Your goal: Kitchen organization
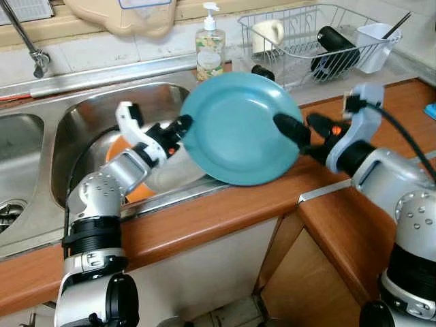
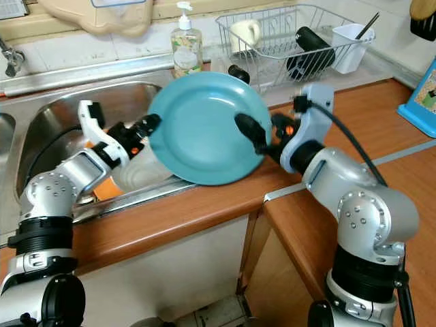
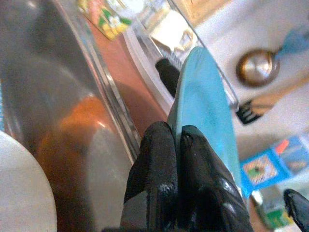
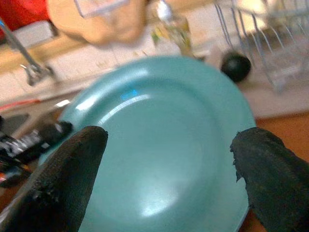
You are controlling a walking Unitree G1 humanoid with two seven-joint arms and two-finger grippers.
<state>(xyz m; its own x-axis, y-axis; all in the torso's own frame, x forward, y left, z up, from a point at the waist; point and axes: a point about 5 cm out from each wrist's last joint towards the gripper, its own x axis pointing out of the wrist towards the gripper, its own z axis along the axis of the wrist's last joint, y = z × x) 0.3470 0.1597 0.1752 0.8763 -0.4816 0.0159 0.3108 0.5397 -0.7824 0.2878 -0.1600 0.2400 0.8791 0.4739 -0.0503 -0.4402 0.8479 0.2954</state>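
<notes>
The wooden worktop runs across the front, its edge meeting the rim of the steel sink. Above that edge a teal plate is held tilted, nearly on its side, its hollow face turned toward the robot and its lower rim just at the worktop's sink edge. The left tool is clamped on the plate's left rim — in the left wrist view its two black fingers press together with the thin teal edge between them. The right tool stands at the plate's right side with its fingers spread apart; one fingertip lies over the plate's face, though whether it touches cannot be told. In the sink, under the left arm, lie an orange dish and a pale round vessel. Farther back a soap dispenser bottle stands by the sink, and beside it a wire dish rack holds a cream mug, a black bottle and a white cup.
</notes>
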